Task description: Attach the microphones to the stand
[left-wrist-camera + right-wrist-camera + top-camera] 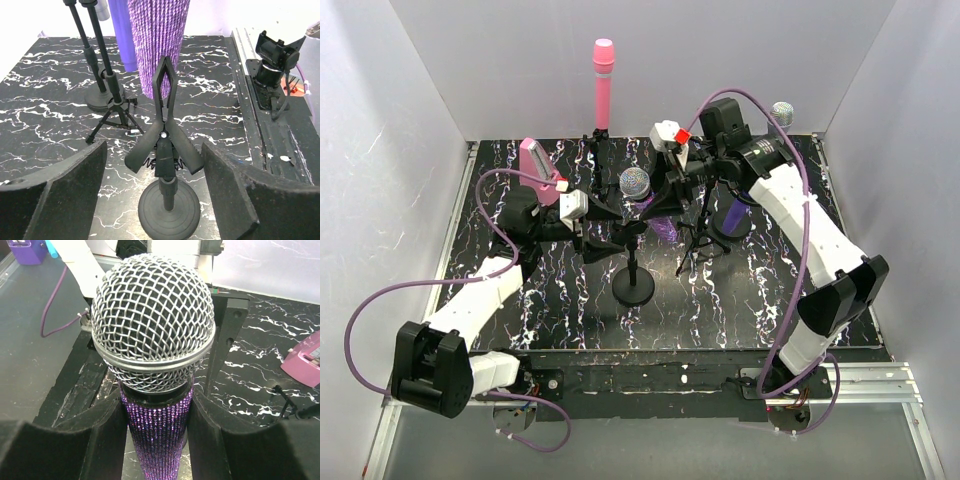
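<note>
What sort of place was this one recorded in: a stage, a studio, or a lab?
Most likely a robot lab test cell, not a stage. Plain white panels box in a black marbled tabletop, and a cabled left arm and right arm are mounted at its near edge.

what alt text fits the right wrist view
A glittery purple microphone with a silver mesh head fills the view, gripped between the black fingers of the right hand. Behind lie a black white-veined table and, at the right edge, a pink wedge-shaped box.
</note>
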